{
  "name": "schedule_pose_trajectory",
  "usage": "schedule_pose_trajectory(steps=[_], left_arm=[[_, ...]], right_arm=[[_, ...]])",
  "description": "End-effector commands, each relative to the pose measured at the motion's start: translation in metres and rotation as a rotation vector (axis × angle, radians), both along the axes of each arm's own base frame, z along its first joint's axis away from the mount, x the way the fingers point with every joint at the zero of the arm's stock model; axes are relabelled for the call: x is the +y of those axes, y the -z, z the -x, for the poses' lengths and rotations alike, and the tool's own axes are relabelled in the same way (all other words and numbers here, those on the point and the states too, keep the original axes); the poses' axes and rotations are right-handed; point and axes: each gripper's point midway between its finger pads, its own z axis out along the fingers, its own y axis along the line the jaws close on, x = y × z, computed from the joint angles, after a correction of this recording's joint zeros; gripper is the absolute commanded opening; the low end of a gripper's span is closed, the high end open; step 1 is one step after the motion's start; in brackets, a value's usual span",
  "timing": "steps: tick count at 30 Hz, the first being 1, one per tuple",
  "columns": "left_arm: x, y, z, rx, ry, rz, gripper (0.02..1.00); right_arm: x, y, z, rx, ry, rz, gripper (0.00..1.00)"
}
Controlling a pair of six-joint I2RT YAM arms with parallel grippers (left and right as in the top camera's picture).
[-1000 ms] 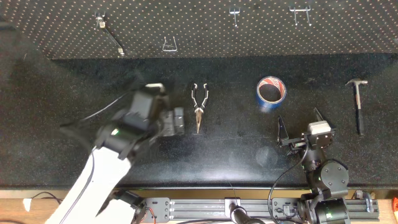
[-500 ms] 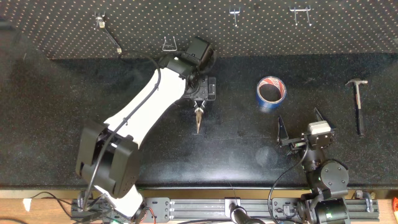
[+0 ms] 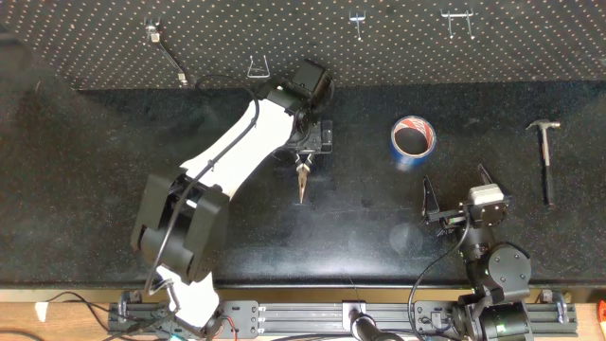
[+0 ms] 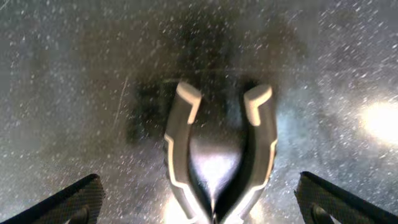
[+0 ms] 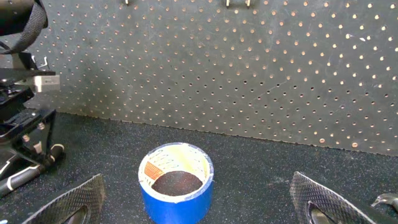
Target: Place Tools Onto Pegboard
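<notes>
Lengthwise, pliers [image 3: 302, 178] lie square to pegboard [image 3: 398, 47], nose away from it; left pincer [image 4: 199, 190] wide over handles.

Even overhead light; bright glare on the worktop [image 4: 379, 121] beside the pliers [image 4: 176, 149], dark shadow beyond their handles

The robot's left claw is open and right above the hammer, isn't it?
Not quite. The left gripper is open, but it is above the pliers, not the hammer. The left wrist view shows the pliers' handles right beneath it; the hammer lies far off to the right in the top view.
</notes>
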Motion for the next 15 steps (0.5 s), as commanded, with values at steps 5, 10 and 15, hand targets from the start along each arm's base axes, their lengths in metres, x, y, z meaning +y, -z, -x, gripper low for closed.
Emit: schedule_pose_trajectory(steps=[5, 10, 15], left_arm=[[-0.01, 0.006, -0.004, -0.002, 0.002, 0.01, 0.998], [-0.013, 0.012, -0.008, -0.007, -0.001, 0.014, 0.998], [-0.017, 0.014, -0.013, -0.02, 0.0, 0.032, 0.998]], right_arm=[[0.002, 0.001, 0.001, 0.001, -0.005, -0.015, 0.976], [0.002, 0.001, 0.001, 0.001, -0.005, -0.015, 0.976], [0.002, 0.001, 0.001, 0.001, -0.005, -0.015, 0.976]])
